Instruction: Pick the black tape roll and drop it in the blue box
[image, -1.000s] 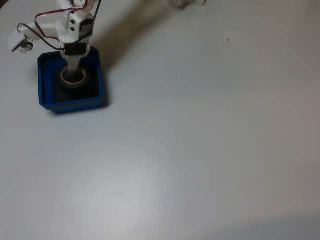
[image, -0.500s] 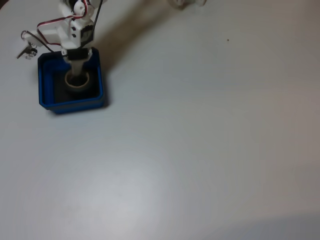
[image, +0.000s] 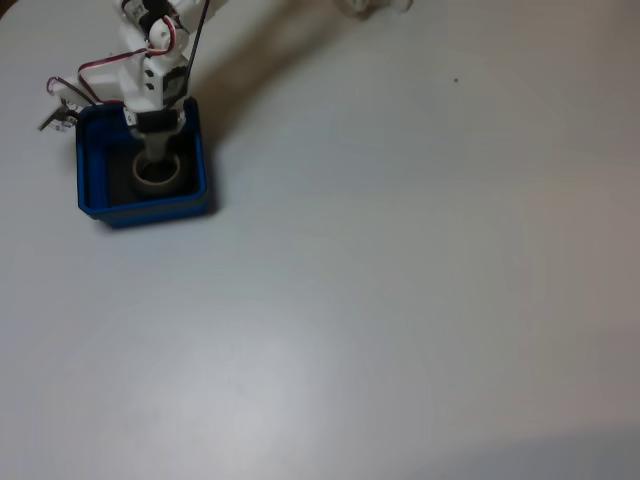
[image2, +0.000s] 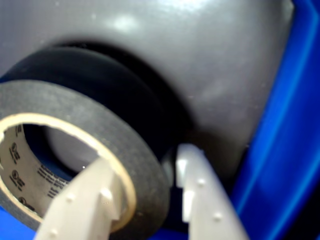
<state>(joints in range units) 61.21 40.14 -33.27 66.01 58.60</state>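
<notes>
The blue box stands at the upper left of the fixed view, and my gripper reaches down into it from the white arm above. The black tape roll is inside the box, over its dark floor. In the wrist view my gripper is shut on the black tape roll: one white finger is inside the pale core, the other outside the black wall. The roll is tilted, with the grey floor and its shadow behind it. The blue box wall rises on the right.
The box sits on a plain white table that stretches wide to the right and front. A white object pokes in at the top edge. Red and black cables hang off the arm beside the box's left rim.
The gripper has sunk lower into the box with the tape roll, which shifted slightly toward the box's near wall. The arm's wrist moved a little to the right.
</notes>
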